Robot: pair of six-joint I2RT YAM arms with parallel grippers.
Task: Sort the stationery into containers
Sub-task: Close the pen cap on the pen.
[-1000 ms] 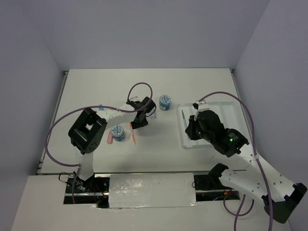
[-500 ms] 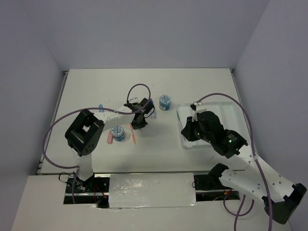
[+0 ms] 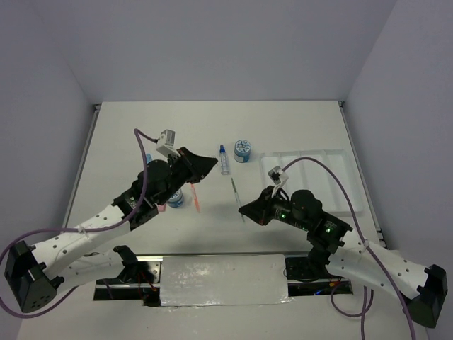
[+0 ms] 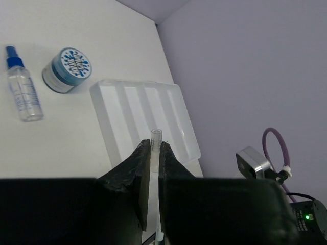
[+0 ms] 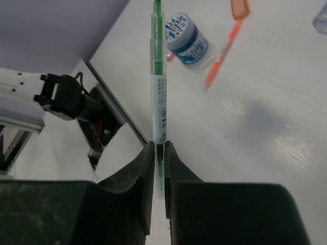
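Note:
My left gripper [image 3: 211, 163] is shut on a thin clear tube [image 4: 156, 145] that stands up between the fingers, above the table's middle. My right gripper [image 3: 245, 209] is shut on a green pen with a clear barrel [image 5: 159, 76], also visible from the top [image 3: 236, 191]. The white divided tray [image 3: 318, 185] lies at the right and looks empty [image 4: 148, 115]. The blue-capped bottle [image 3: 224, 159] and one blue-white jar [image 3: 243, 149] lie left of the tray. The other jar [image 5: 186, 38], the orange pen [image 5: 222, 51] and an orange capsule [image 5: 239, 7] lie under my left arm.
A pink capsule [image 3: 161, 205] lies by the left arm's forearm. The table's near edge with cables and the arm mounts [image 5: 71, 102] is close behind my right gripper. The walls enclose the table on three sides.
Both arms have swung away from where they were. The right arm left the tray with the green pen and moved left. The left gripper rose with the clear tube. The bottle now shows.

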